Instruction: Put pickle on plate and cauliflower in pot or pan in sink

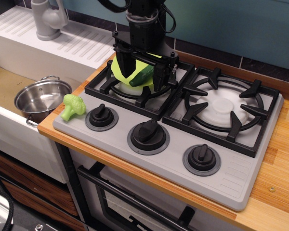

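The dark green pickle (142, 75) lies on the lime-green plate (118, 69), which rests on the left burner grate. My gripper (141, 82) is open just above the plate, its two fingers standing either side of the pickle, apart from it. The light green cauliflower (72, 106) sits on the front left corner of the stove top, next to the left knob. The steel pot (42, 97) stands empty in the sink (2, 86), close to the stove side wall.
A grey tap (48, 19) and a ribbed white drainboard (82, 43) are behind the sink. The stove has three black knobs (148, 134) and a bare right burner (225, 108). The wooden counter (279, 159) runs on the right.
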